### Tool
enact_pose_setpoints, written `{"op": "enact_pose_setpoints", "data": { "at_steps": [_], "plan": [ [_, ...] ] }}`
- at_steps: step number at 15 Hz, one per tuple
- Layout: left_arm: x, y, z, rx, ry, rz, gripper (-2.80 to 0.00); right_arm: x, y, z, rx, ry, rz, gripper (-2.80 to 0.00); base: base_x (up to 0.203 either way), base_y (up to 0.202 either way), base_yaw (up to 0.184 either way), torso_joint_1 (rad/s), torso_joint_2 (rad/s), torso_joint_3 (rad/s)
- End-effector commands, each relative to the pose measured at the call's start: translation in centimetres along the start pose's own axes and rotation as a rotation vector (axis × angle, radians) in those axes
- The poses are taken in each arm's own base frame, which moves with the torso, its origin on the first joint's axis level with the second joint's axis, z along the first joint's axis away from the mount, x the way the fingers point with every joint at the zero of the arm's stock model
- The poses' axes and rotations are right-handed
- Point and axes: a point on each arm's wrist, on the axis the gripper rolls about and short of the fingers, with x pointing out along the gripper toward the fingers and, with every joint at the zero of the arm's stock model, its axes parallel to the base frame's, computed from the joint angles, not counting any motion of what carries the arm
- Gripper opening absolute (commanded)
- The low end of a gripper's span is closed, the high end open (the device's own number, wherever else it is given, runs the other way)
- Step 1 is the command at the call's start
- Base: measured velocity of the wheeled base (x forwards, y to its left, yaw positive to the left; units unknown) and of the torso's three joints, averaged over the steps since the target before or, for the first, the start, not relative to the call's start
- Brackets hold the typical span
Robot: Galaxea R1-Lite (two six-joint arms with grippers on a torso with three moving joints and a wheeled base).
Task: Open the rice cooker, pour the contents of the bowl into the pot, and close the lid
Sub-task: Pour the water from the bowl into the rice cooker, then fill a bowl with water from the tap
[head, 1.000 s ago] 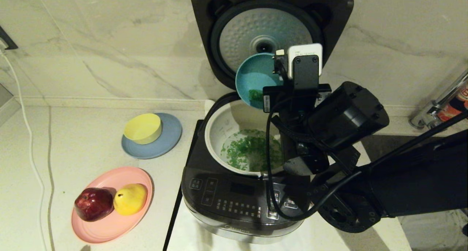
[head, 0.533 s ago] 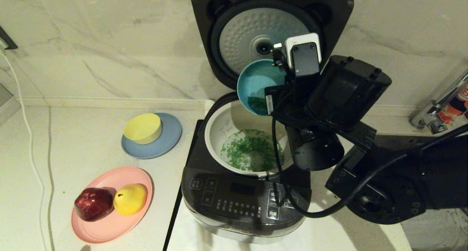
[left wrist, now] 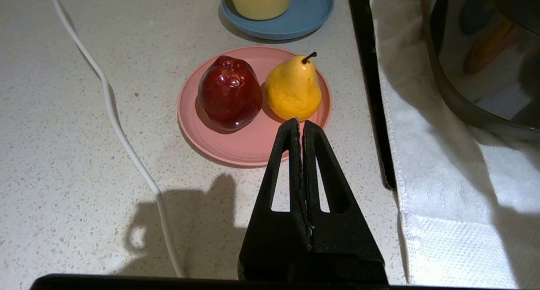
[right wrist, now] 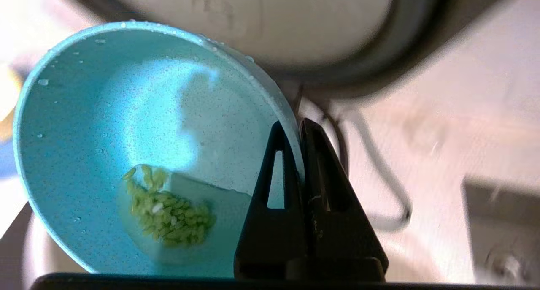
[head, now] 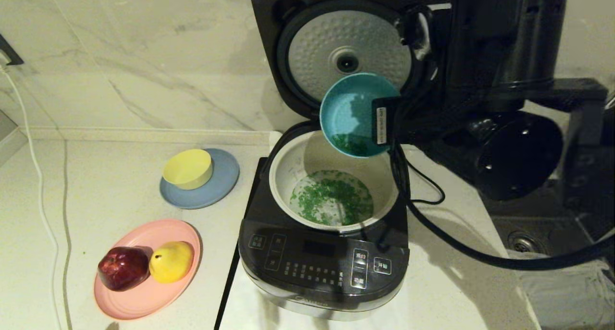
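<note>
The black rice cooker (head: 322, 267) stands open, its lid (head: 346, 56) upright with the dimpled silver plate facing me. Green bits (head: 334, 202) lie scattered in the cream pot (head: 283, 176). Above the pot's far rim hangs the teal bowl (head: 350, 111), tipped steeply, with a small clump of green contents (right wrist: 168, 216) and some liquid in its lower part. My right gripper (right wrist: 297, 127) is shut on the bowl's rim, one finger inside and one outside. My left gripper (left wrist: 300, 122) is shut and empty, low over the counter near the pink plate.
A pink plate (head: 139, 301) with a red apple (head: 123, 267) and a yellow pear (head: 171, 261) sits at the front left. Behind it a yellow bowl (head: 188, 168) rests on a blue-grey plate (head: 226, 183). A white cable (head: 41, 195) runs down the far left. A sink (head: 523, 241) lies right.
My right arm has swung up and to the right, carrying the tilted bowl slightly rightward over the pot. About as many green bits lie in the pot as before; the wrist no longer covers its right side.
</note>
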Motion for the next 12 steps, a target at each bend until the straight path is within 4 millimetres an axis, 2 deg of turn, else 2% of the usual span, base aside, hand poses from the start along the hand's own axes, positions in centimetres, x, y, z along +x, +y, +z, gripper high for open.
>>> {"op": "enact_pose_setpoints", "data": {
  "at_steps": [1,4,7,10,12],
  "plan": [
    [0.1,0.0,-0.3,0.000,0.008,0.000,-2.80,-2.8,-2.6,0.8,-0.003,0.180,0.048,-2.80,0.000,0.000,0.000,0.000,0.00,0.000],
    [0.1,0.0,-0.3,0.000,0.008,0.000,-2.80,-5.7,-5.3,1.9,0.079,0.338,0.066,-2.80,0.000,0.000,0.000,0.000,0.00,0.000],
    [0.1,0.0,-0.3,0.000,0.008,0.000,-2.80,-8.6,-8.9,2.4,0.126,0.425,0.054,-2.80,0.000,0.000,0.000,0.000,0.00,0.000],
    [0.1,0.0,-0.3,-0.001,0.008,0.000,-2.80,-10.4,-13.0,1.8,0.155,0.568,-0.009,-2.80,0.000,0.000,0.000,0.000,0.00,0.000],
    [0.1,0.0,-0.3,0.000,0.008,0.000,-2.80,-10.9,-15.3,1.1,0.219,0.648,-0.080,-2.80,0.000,0.000,0.000,0.000,0.00,0.000]
  ]
}}
